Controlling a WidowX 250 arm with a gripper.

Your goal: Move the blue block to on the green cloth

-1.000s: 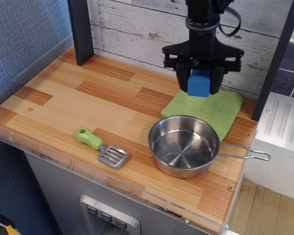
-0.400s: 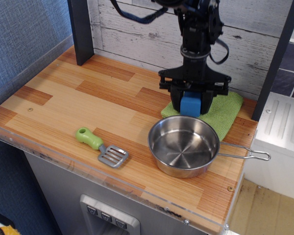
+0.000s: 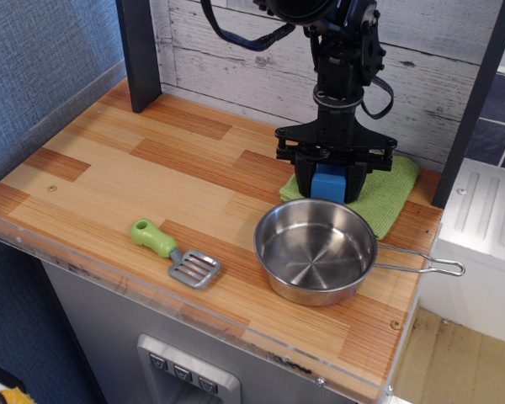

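Observation:
The blue block (image 3: pixel 327 184) sits between the fingers of my black gripper (image 3: pixel 329 183), low over the light green cloth (image 3: pixel 383 192) at the back right of the wooden counter. The jaws stand on either side of the block and appear closed on it. The block's bottom looks at or very near the cloth surface; contact cannot be told. The gripper and block hide the cloth's left part, and the pan hides its front edge.
A steel pan (image 3: pixel 316 249) with a long wire handle (image 3: pixel 425 265) stands just in front of the cloth. A green-handled metal spatula (image 3: pixel 175 252) lies front centre. A dark post (image 3: pixel 139 52) stands at the back left, another (image 3: pixel 475 93) at the right edge.
My gripper has come down and slightly left with the blue block, from well above the cloth to just over or on it.

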